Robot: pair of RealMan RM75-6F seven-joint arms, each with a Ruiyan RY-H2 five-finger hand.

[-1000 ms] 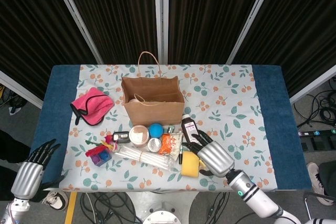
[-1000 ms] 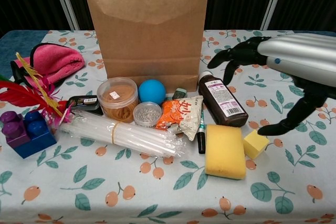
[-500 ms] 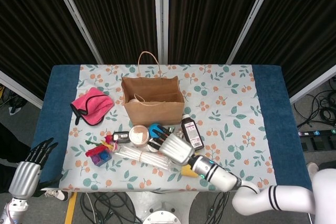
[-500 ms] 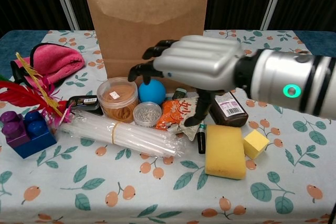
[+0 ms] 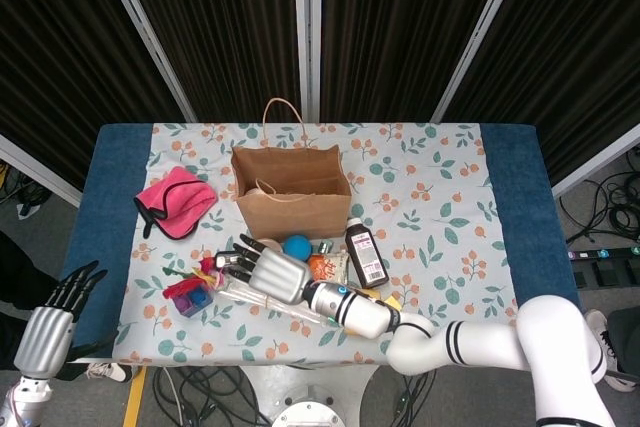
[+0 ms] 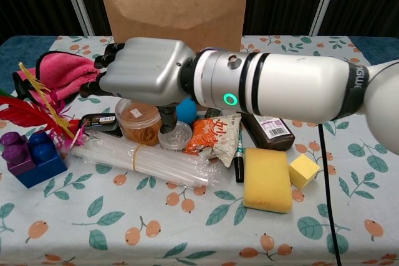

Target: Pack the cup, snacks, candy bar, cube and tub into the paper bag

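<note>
The right hand (image 6: 146, 73) hovers over the round clear tub (image 6: 138, 118), fingers spread and empty. The left hand (image 5: 45, 332), fingers apart, hangs off the table (image 5: 510, 207). The brown paper bag (image 6: 174, 29) stands upright.

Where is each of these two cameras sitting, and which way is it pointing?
Head view: high above the near table edge, looking steeply down on the whole table; shows the right hand over the clutter with its arm, and the left hand off the table's left corner.
Chest view: low at the near edge, looking slantwise down across the tabletop toward the paper bag; only the right hand and forearm show.
Shared: right hand, paper bag, pink cloth, brown bottle.
</note>
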